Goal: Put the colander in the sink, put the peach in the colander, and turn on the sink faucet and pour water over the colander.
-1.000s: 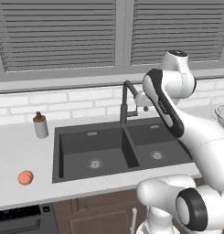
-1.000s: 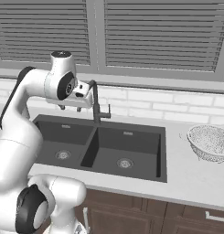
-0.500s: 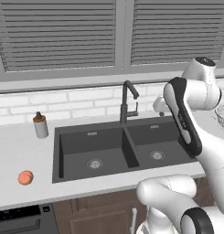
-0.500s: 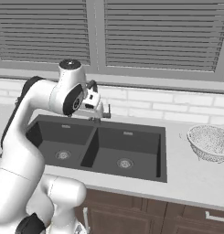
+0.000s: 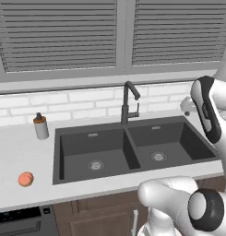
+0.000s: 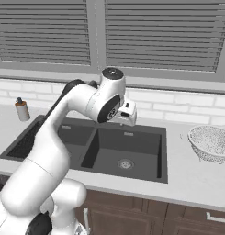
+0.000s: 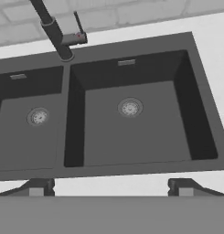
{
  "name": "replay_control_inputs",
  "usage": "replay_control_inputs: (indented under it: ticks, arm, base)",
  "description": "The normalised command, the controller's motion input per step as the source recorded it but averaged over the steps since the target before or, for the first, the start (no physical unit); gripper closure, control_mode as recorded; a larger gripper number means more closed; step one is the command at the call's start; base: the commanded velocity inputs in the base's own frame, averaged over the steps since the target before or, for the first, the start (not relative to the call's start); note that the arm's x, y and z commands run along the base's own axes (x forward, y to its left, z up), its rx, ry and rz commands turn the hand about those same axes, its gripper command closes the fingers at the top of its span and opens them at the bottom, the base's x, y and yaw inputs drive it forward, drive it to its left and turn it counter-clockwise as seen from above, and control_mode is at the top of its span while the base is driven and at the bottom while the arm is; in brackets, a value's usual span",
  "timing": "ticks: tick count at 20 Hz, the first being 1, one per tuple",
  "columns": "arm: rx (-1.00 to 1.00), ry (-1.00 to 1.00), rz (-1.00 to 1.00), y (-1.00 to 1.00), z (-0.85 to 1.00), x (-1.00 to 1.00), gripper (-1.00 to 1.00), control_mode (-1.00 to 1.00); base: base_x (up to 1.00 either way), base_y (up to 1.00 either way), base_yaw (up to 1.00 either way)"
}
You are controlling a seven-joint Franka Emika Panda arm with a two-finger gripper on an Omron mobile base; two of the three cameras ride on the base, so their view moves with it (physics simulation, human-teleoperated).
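Note:
The colander (image 6: 210, 143), a silvery mesh bowl, rests on the counter to the right of the sink (image 6: 163, 156). Far off on the left counter lies the peach (image 5: 26, 179), a small orange-pink ball. The dark double-basin sink (image 5: 131, 148) holds nothing in either basin. Behind its divider stands the black sink faucet (image 5: 128, 103), with no water running. My gripper (image 7: 111, 188) hangs open and empty above the sink (image 7: 67, 123), looking down on the right basin, with the sink faucet (image 7: 54, 33) at the upper left. My hand (image 6: 126, 113) hovers near the sink's front edge.
A grey soap bottle with a dark cap (image 5: 40, 126) stands on the counter left of the sink, also seen as the soap bottle (image 6: 22, 109). White brick backsplash and shuttered windows run behind. Cabinet fronts lie below the counter edge.
The arm has swung from the faucet towards the right side of the sink, and the gripper has opened wide. Colander, peach and bottle have stayed put.

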Motion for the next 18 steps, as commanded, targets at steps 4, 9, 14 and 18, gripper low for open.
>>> replay_control_inputs:
  ticks: [4, 9, 14, 18]
  arm:
    - [-0.07, 0.08, -0.09, -0.99, -0.09, 0.57, -1.0, -1.0]
    - [-0.15, 0.05, -0.08, -0.9, -0.2, 0.45, -1.0, -1.0]
    - [-0.17, 0.03, -0.08, -0.8, -0.27, 0.3, -1.0, -1.0]
    - [-0.14, 0.05, -0.06, -0.73, -0.27, 0.18, -1.0, -1.0]
  base:
    - [0.0, 0.0, 0.0]
    - [0.0, 0.0, 0.0]
    - [0.0, 0.0, 0.0]
    - [0.0, 0.0, 0.0]
